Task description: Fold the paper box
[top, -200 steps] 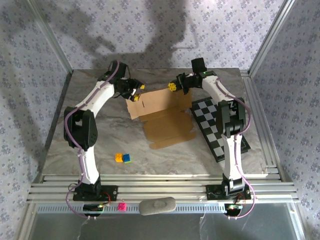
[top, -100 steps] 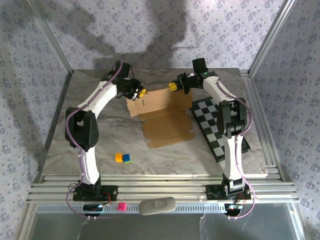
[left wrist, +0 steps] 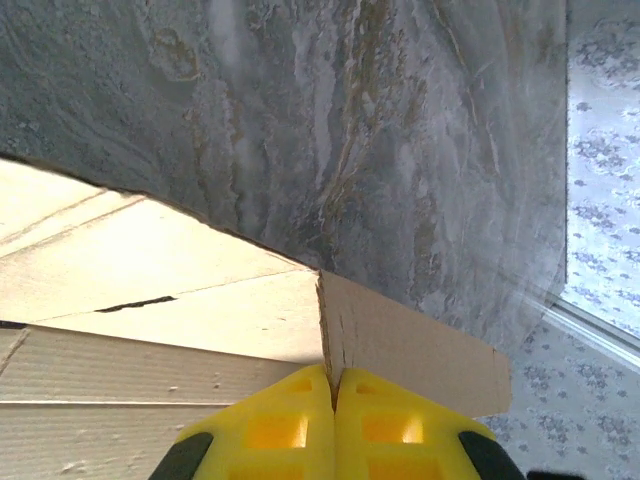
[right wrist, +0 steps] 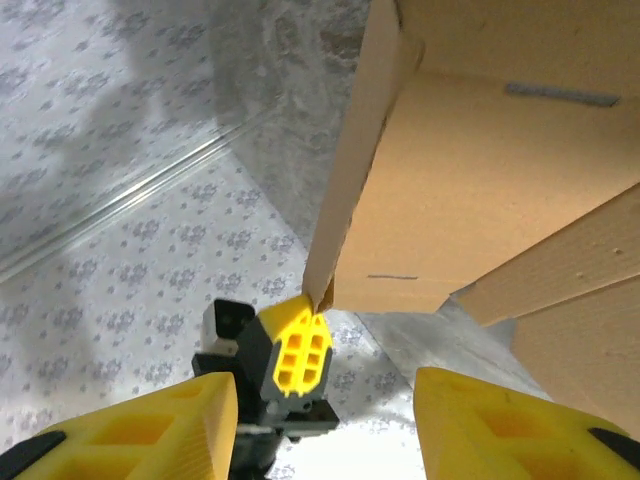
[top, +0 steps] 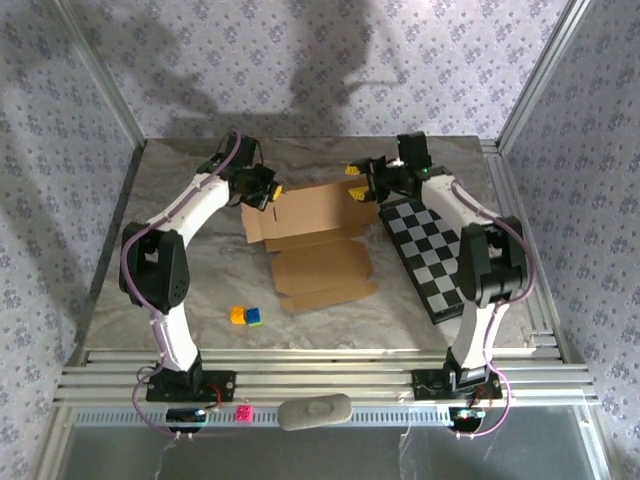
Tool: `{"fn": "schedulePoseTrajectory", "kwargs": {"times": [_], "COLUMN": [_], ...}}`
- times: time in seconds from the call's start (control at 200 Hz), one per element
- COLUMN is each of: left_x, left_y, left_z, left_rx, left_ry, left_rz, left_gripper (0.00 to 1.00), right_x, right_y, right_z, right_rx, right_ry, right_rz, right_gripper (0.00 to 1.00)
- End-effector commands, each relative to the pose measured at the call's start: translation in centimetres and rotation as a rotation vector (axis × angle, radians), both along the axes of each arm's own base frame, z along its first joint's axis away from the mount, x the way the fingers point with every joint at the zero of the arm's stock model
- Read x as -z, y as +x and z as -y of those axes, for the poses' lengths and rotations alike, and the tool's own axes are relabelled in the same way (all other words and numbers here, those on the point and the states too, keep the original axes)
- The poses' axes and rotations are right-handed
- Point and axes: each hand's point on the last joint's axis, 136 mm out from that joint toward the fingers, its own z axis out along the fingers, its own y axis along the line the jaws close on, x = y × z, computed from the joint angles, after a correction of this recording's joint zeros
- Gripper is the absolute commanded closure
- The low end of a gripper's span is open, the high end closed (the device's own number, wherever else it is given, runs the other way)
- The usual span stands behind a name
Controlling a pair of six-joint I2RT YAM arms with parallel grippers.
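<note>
The paper box (top: 318, 245) is a tan cardboard sheet lying partly unfolded in the middle of the table, its back panel raised. My left gripper (top: 272, 191) is at the box's far left corner. In the left wrist view its yellow fingertips (left wrist: 300, 420) are pressed together on the edge of an upright side flap (left wrist: 410, 345), so the left gripper (left wrist: 333, 388) is shut on the paper box. My right gripper (top: 358, 186) hovers at the far right corner, open. Its fingers (right wrist: 130, 430) stand wide apart, off the paper box (right wrist: 480, 170), and the left gripper (right wrist: 300, 355) shows between them.
A black-and-white checkerboard (top: 440, 250) lies right of the box, under the right arm. Two small blocks, yellow (top: 237, 314) and blue-green (top: 254, 317), sit near the front left. Metal frame rails (top: 300, 365) border the near edge.
The left gripper closed on the box's left flap. The right gripper opened, let go of the right corner and drew back to the right. The box shifted slightly left and its back panel dropped lower.
</note>
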Motion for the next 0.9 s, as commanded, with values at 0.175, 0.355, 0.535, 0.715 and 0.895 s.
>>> {"fn": "schedulePoseTrajectory", "kwargs": {"times": [0.175, 0.355, 0.535, 0.715, 0.895], "left_x": [-2.4, -2.6, -3.1, -3.6, -5.6], "left_y": [0.8, 1.0, 1.2, 1.4, 1.6], "left_z": [0.4, 0.5, 0.5, 0.5, -0.5], "left_rx": [-0.04, -0.026, -0.019, -0.004, 0.042], "left_ry": [-0.042, -0.047, -0.054, -0.062, -0.036], "left_rz": [0.059, 0.063, 0.075, 0.086, 0.141], "left_gripper": [1.0, 1.0, 1.0, 1.0, 0.77], "right_x": [0.0, 1.5, 2.1, 3.0, 3.2], "right_y": [1.2, 3.8, 5.2, 5.9, 6.1], "right_z": [-6.5, -7.3, -8.0, -8.6, -7.4], "right_rx": [0.12, 0.148, 0.149, 0.165, 0.195], "right_ry": [0.13, 0.126, 0.116, 0.121, 0.093], "right_rz": [0.07, 0.103, 0.1, 0.08, 0.049], "right_gripper": [0.46, 0.5, 0.6, 0.74, 1.0]}}
